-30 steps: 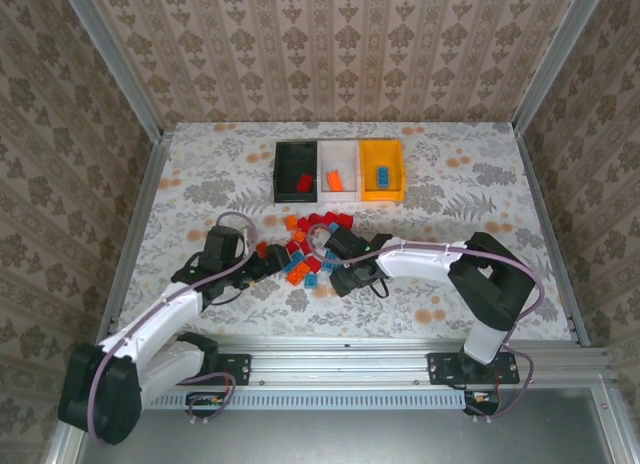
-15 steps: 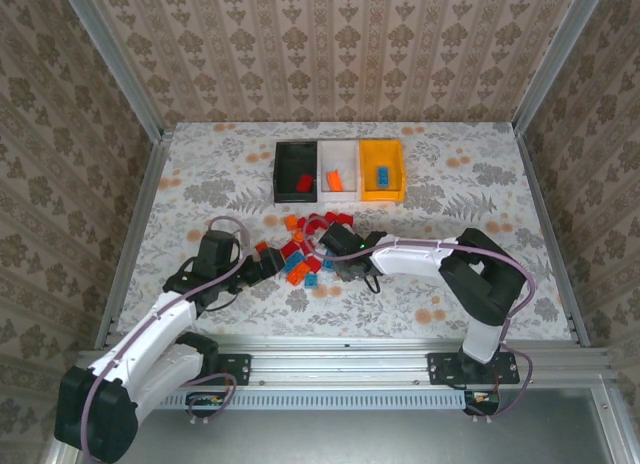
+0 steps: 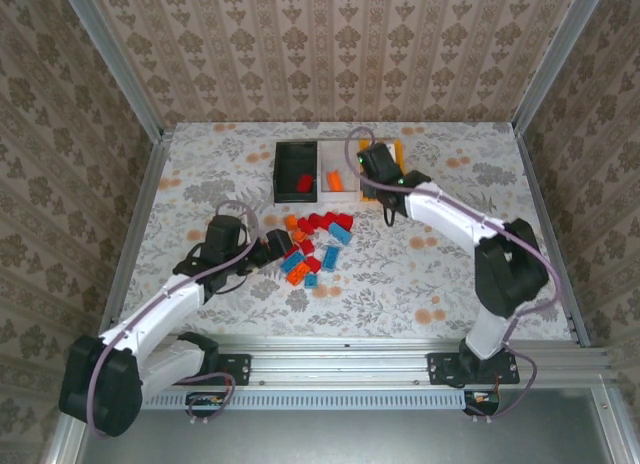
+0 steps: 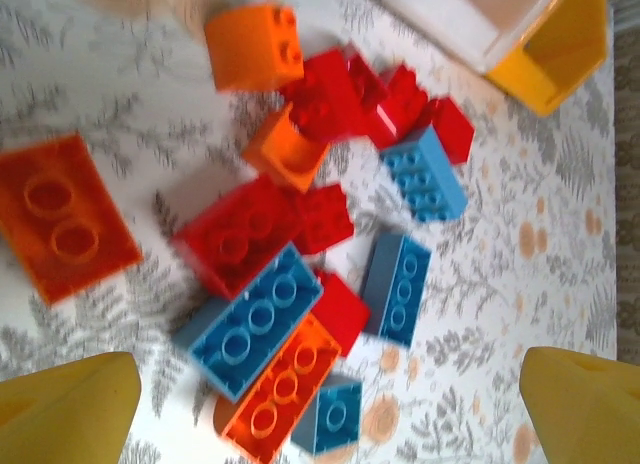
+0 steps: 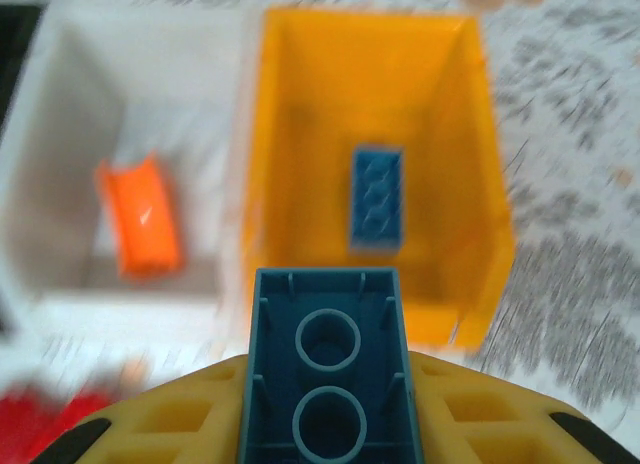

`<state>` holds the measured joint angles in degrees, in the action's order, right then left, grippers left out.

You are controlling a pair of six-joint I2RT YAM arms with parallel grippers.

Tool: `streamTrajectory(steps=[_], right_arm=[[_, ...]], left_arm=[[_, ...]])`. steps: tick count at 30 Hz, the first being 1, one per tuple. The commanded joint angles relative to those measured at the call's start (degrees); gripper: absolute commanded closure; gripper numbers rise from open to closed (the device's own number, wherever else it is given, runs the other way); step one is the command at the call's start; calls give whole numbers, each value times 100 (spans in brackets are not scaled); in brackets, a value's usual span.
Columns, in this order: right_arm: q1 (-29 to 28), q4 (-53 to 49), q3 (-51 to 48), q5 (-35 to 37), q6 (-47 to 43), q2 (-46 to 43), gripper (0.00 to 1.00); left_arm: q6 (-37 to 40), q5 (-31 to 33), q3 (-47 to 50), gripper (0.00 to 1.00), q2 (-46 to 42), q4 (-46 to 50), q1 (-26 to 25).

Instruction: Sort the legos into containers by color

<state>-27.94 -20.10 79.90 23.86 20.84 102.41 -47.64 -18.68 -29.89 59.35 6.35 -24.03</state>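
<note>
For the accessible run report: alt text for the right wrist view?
The right gripper holds a blue plastic Lego brick, hollow underside toward the camera, at the near wall of an open orange-yellow plastic bin with one blue brick inside. Left of it, a white plastic bin holds an orange brick; the image is blurred.

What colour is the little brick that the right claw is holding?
Blue: a small plastic brick, hollow underside facing the camera. Clearest in the right wrist view.

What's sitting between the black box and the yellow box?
The white bin sits between the black bin and the yellow bin, holding one orange brick; the top view shows it.
</note>
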Motion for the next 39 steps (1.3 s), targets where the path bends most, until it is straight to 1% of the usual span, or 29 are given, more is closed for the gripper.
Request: streamTrajectory(steps=[1,3,5,7,10,12,13,15,16,21,24,27,29,31,33,35,37,39], right_arm=[[83,14,502,514,-307,750,65],[179,127,730,622,-338,1065,65],[327,97,1043,545,-269,1380,64],[452,1,1386,386,-255,1708,63],[500,-138,1775,288,-325,2041,61],[530,-174,1928,251,-359,2168,56],[547,-284,2056,259,-340,2232,52],[558,-357,2129,284,-344,2248,41],[561,-365,2109,290,-349,2191,39],[521,-130,1581,236,-252,1511,38],[266,17,1089,205,-193,889,39],[-245,254,243,215,-31,223,42],[-585,289,-231,165,141,-63,44],[-879,306,-601,3,313,-204,47],[-1067,282,-781,-103,474,-206,52],[-1216,303,-901,-394,713,-166,55],[-1450,388,-1057,-696,1005,-135,55],[-1700,506,-1236,-751,1177,-147,52]], left_arm=[[-110,-156,-143,0,230,-660,347],[-82,-405,-219,0,505,-798,457],[16,-474,-352,0,846,-795,478],[-48,-555,-395,0,1119,-965,487],[-123,-624,-452,0,1277,-1040,505],[-114,-594,-480,0,1266,-1054,511],[-105,-593,-514,0,1263,-1032,505],[-55,-639,-606,0,1272,-935,506],[-29,-682,-670,0,1280,-849,496],[62,-757,-774,0,1110,-510,466],[53,-584,-663,0,780,-312,416],[-12,-293,-356,0,322,-69,338],[-101,-80,-52,0,-52,108,303],[-244,155,344,0,-489,339,313],[-351,341,613,0,-873,580,320],[-331,472,767,0,-1184,854,312],[-287,549,884,0,-1408,1021,286],[-171,561,950,1,-1455,1009,211]])
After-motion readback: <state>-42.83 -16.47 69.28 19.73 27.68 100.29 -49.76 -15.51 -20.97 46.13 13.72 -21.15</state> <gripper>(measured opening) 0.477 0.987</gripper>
